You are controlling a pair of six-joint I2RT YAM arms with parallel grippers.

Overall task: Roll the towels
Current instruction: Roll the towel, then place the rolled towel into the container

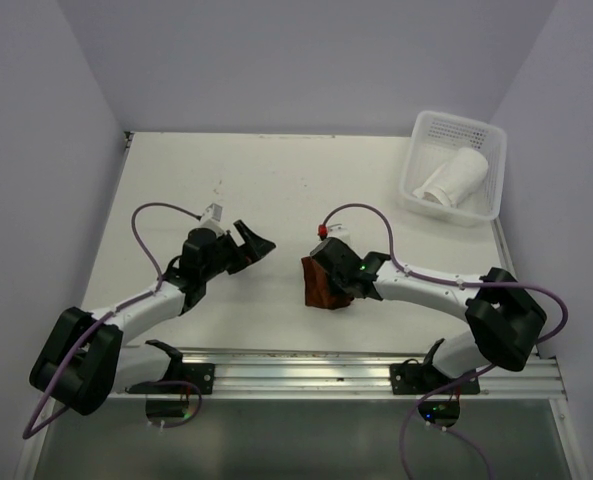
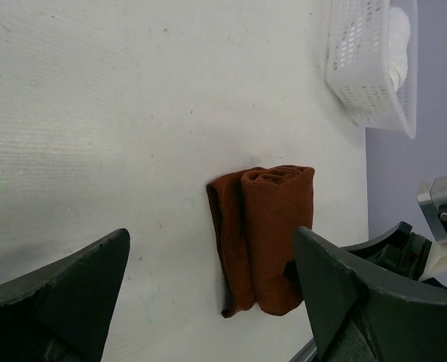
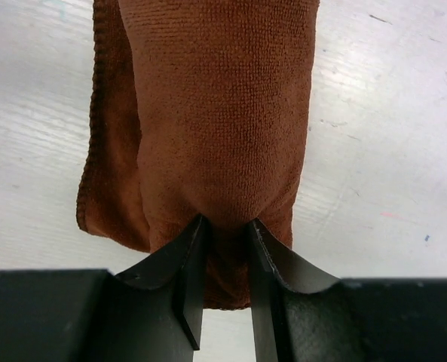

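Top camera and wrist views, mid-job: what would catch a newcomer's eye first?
The rolled brown towel near the middle stands out first, with the right arm's fingers pinching one end of it. Next comes the rolled white towel, lying in the basket at the far right corner. The left arm's fingers stand wide open and empty, to the left of the brown towel.
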